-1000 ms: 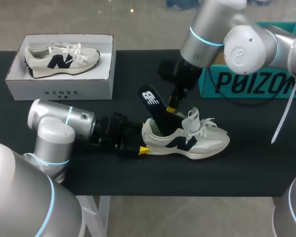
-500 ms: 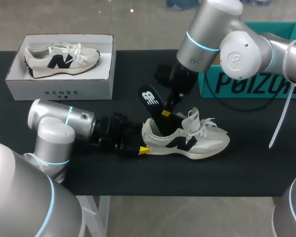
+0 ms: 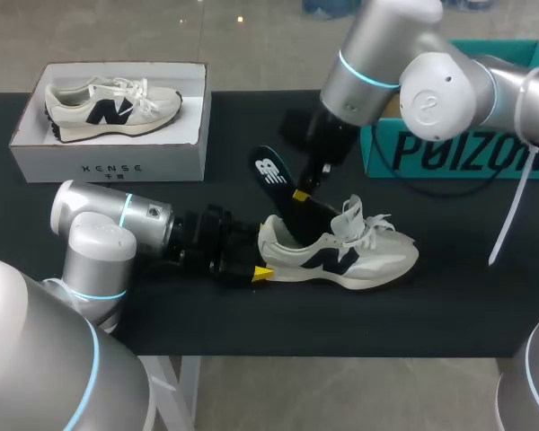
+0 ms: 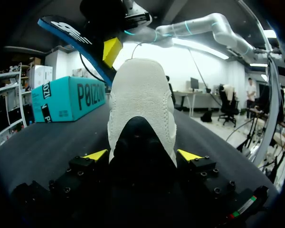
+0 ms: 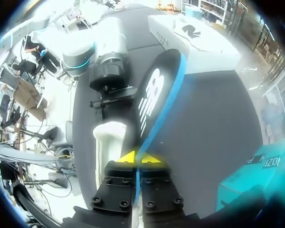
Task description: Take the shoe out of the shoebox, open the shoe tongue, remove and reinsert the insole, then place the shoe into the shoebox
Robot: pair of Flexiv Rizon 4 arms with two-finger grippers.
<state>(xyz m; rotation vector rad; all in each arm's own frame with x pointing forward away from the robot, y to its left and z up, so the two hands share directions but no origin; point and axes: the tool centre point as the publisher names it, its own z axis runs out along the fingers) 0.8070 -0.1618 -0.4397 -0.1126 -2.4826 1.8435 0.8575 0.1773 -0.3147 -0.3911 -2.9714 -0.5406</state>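
Observation:
A cream sneaker (image 3: 364,256) with a dark logo lies on its sole on the black table, toe to the right. My left gripper (image 3: 259,258) holds its heel (image 4: 141,104), with a yellow-tipped finger (image 4: 96,155) pressed on each side. A black insole (image 3: 271,175) with a blue edge sticks up and to the left out of the shoe's opening. My right gripper (image 3: 300,195) comes down from above and is shut on the insole's edge just above the collar. In the right wrist view its tips (image 5: 140,157) pinch the thin insole (image 5: 154,99) beside the heel (image 5: 109,147).
A white shoebox (image 3: 108,166) at the back left holds a second matching sneaker (image 3: 112,103). A teal box (image 3: 449,153) stands at the back right, close behind my right arm. The table's front edge runs just below the shoe.
My right gripper has shut on the insole and shifted slightly sideways, moving the insole a little. The left arm and the shoe have kept still.

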